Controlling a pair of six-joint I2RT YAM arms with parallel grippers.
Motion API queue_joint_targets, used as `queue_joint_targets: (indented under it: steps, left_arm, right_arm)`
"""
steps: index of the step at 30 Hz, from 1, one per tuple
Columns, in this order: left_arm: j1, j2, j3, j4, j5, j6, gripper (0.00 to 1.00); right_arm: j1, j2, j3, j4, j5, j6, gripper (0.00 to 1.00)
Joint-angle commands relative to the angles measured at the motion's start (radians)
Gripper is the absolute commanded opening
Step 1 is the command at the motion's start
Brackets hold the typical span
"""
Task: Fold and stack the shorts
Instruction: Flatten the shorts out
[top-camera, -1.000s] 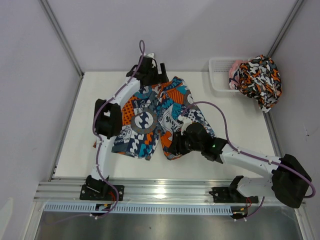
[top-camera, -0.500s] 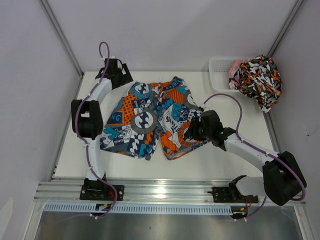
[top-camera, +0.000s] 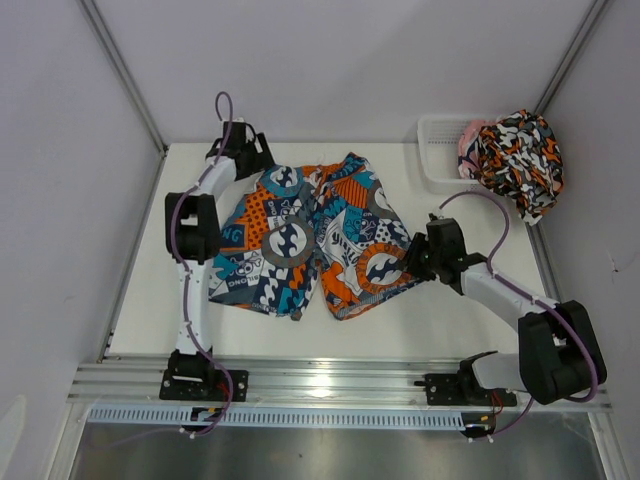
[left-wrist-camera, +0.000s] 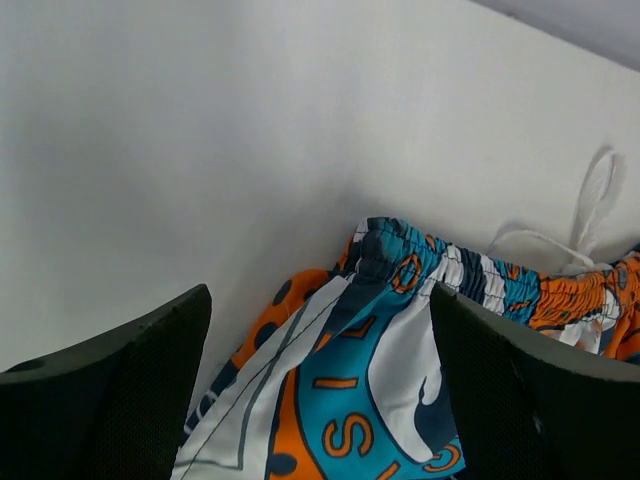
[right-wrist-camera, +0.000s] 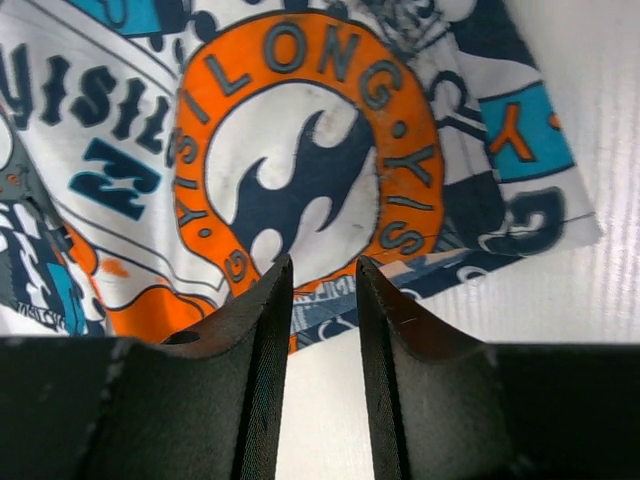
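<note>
Since half a second ago: my left fingers (top-camera: 248, 155) (left-wrist-camera: 110, 400) have moved a little in and toward the teal shorts (top-camera: 300, 240), and the left elbow has swung inward. They are now at the far left corner of the waistband (left-wrist-camera: 440, 265). My right fingers (top-camera: 418, 262) (right-wrist-camera: 265, 320) were over the right leg of the shorts. They have drawn back to its outer edge. That leg now lies flatter, and its round orange emblem shows whole.

Left fingers: wide apart, holding nothing, with the waistband corner seen between them but not touched. Right fingers: a narrow gap, nothing clamped, with the leg hem just beyond the tips.

Teal shorts: spread open on the white table (top-camera: 460, 320), waistband at the far side and legs toward me. The fabric is thin and matte, printed in teal, orange, navy and white. The waistband is gathered into small puckers. A white drawstring (left-wrist-camera: 590, 210) loops loose onto the table beside it. The emblem under my right wrist (right-wrist-camera: 300, 180) is an orange ring with dark lettering around a white disc and a navy wave shape. The hem there ends in a squared corner and is slightly rumpled.

Blotched shorts (top-camera: 518, 160): a bunched heap in orange, black, white and grey, draped over the right end of the white mesh basket (top-camera: 435, 150) at the far right. It is well apart from both arms.
</note>
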Motion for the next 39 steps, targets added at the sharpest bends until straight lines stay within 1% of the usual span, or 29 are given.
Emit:
queue_joint_targets:
  steps: [1,4,7,10,11,13,14,15,16,17,19,22,23,25,26,27,28,29,30,32,33,35,36,37,38,39]
  left_arm:
    - [0.0,0.034,0.067,0.02,0.084,0.022,0.91]
    - [0.0,0.074,0.091,0.017,0.121,0.014,0.88]
    - [-0.001,0.111,0.146,0.002,0.162,-0.013,0.82]
    - [-0.003,0.127,0.15,0.029,0.19,-0.046,0.68]
    - [-0.003,0.132,0.156,0.031,0.204,-0.052,0.57]
    - [-0.001,0.146,0.17,0.025,0.21,-0.061,0.45]
    - [-0.001,0.146,0.167,0.029,0.213,-0.064,0.33]
    - [-0.001,0.143,0.164,0.034,0.208,-0.067,0.26]
    - [0.0,0.14,0.156,0.035,0.207,-0.069,0.2]
    - [0.002,0.138,0.151,0.041,0.204,-0.072,0.11]
    - [0.008,0.128,0.115,0.063,0.213,-0.087,0.01]
    - [0.023,0.085,0.043,0.126,0.21,-0.125,0.0]
    - [0.031,0.066,-0.014,0.144,0.202,-0.136,0.0]
    - [0.052,-0.007,-0.118,0.225,0.176,-0.165,0.0]
    - [0.061,-0.033,-0.152,0.256,0.167,-0.176,0.0]
    - [0.075,-0.09,-0.263,0.311,0.147,-0.194,0.0]
    - [0.075,-0.119,-0.299,0.336,0.138,-0.205,0.0]
    - [0.106,-0.171,-0.329,0.357,0.129,-0.211,0.0]
    - [0.115,-0.196,-0.411,0.379,0.116,-0.217,0.0]
    - [0.132,-0.272,-0.462,0.422,0.08,-0.225,0.0]
    - [0.137,-0.297,-0.543,0.443,0.066,-0.23,0.0]
    - [0.141,-0.349,-0.6,0.475,0.029,-0.245,0.0]
    - [0.141,-0.398,-0.69,0.523,0.021,-0.259,0.0]
    - [0.141,-0.417,-0.715,0.543,0.015,-0.265,0.0]
    - [0.14,-0.434,-0.731,0.555,0.023,-0.27,0.0]
    - [0.138,-0.435,-0.747,0.557,0.024,-0.276,0.0]
  right_arm:
    - [-0.038,0.006,-0.018,0.009,-0.007,-0.022,0.34]
    - [-0.063,0.012,-0.029,0.0,-0.008,-0.016,0.32]
    - [-0.086,0.012,-0.046,0.005,0.001,-0.012,0.31]
    - [-0.11,0.03,-0.042,0.005,-0.01,-0.017,0.31]
    - [-0.115,0.041,-0.034,-0.005,-0.01,-0.025,0.32]
    - [-0.115,0.084,-0.005,-0.032,-0.001,-0.034,0.35]
    - [-0.117,0.094,0.001,-0.038,0.007,-0.037,0.35]
    - [-0.118,0.102,0.003,-0.038,0.013,-0.037,0.35]
    - [-0.121,0.117,0.001,-0.029,0.019,-0.035,0.35]
    - [-0.123,0.125,0.001,-0.028,0.022,-0.031,0.35]
    - [-0.127,0.157,0.014,-0.014,0.022,-0.026,0.34]
    - [-0.133,0.202,0.059,-0.008,0.044,-0.023,0.3]
    - [-0.135,0.232,0.072,-0.006,0.047,-0.023,0.24]
    - [-0.136,0.268,0.124,-0.005,0.056,-0.025,0.2]
    - [-0.137,0.303,0.145,-0.008,0.068,-0.025,0.2]
    - [-0.137,0.324,0.17,-0.011,0.073,-0.029,0.19]
    - [-0.138,0.349,0.201,-0.021,0.082,-0.04,0.19]
    - [-0.141,0.399,0.271,-0.034,0.096,-0.048,0.19]
    - [-0.143,0.424,0.309,-0.057,0.128,-0.055,0.19]
    - [-0.152,0.473,0.415,-0.078,0.143,-0.075,0.19]
    - [-0.153,0.51,0.443,-0.084,0.143,-0.08,0.2]
    - [-0.15,0.527,0.491,-0.095,0.139,-0.1,0.25]
    - [-0.146,0.524,0.523,-0.104,0.136,-0.11,0.29]
    - [-0.138,0.51,0.532,-0.109,0.14,-0.118,0.44]
    - [-0.118,0.494,0.537,-0.115,0.147,-0.127,0.53]
    - [-0.104,0.471,0.531,-0.123,0.166,-0.143,0.59]
